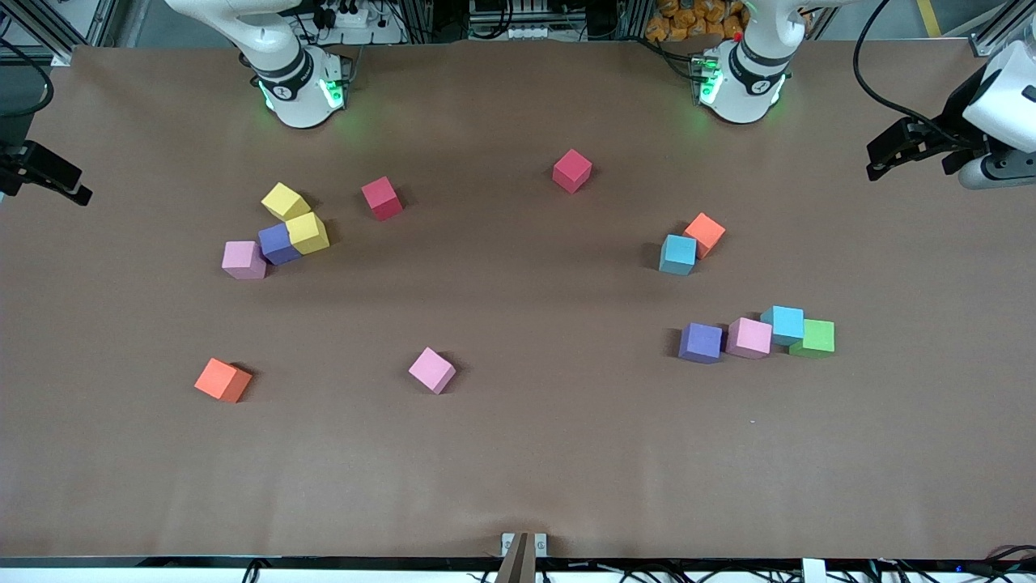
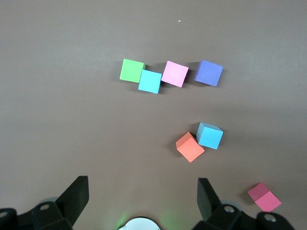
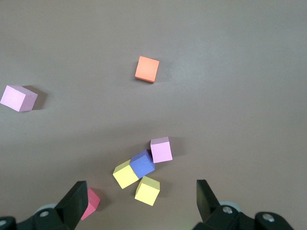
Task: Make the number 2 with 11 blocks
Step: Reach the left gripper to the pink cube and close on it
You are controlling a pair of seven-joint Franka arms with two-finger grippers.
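The blocks lie scattered on the brown table, and no number 2 shows. Toward the right arm's end sit two yellow blocks, a purple one, a pink one and an orange one. Red blocks and a pink block lie mid-table. Toward the left arm's end are an orange block, two light blue blocks, a purple block and a pink block. High over the table, my left gripper and right gripper both stand open and hold nothing.
A green cube touches the light blue block nearer the front camera. My black grippers jut in over both table ends. The two arm bases stand along the table's back edge.
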